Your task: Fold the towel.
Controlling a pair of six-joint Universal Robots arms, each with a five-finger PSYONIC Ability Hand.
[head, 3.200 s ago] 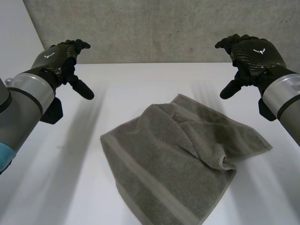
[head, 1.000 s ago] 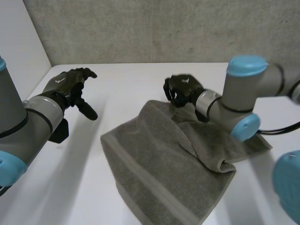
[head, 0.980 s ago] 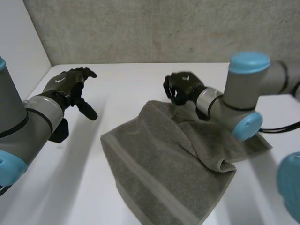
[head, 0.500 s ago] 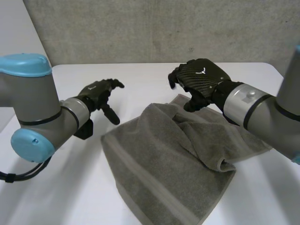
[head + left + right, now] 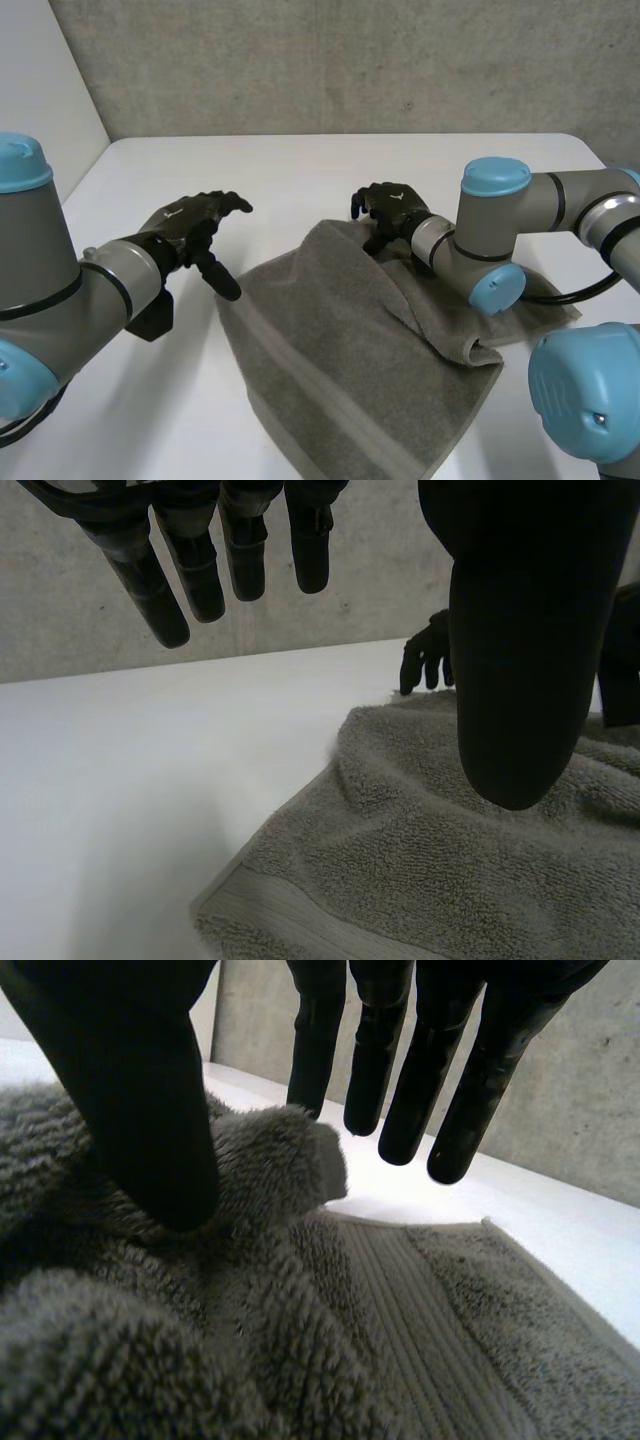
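Observation:
A grey towel [image 5: 360,360] lies crumpled on the white table [image 5: 300,170], partly folded over itself on its right side. My right hand [image 5: 392,208] rests at the towel's far corner. Its thumb [image 5: 130,1090] presses on the cloth [image 5: 400,1340] and its fingers [image 5: 380,1060] stand straight beyond a raised ridge of towel, apart from it. My left hand [image 5: 190,222] hovers open just left of the towel's left corner. Its thumb [image 5: 520,660] hangs over the cloth [image 5: 420,880] and its fingers [image 5: 200,560] are straight. The right hand [image 5: 428,660] shows past the towel.
A concrete wall [image 5: 350,60] rises behind the table's far edge. Bare table [image 5: 120,400] spreads to the left of the towel and beyond it. My right arm [image 5: 500,230] reaches across the towel's right side.
The right hand has dropped from above the towel onto its far corner. The left hand has shifted a little nearer, toward the towel's left corner.

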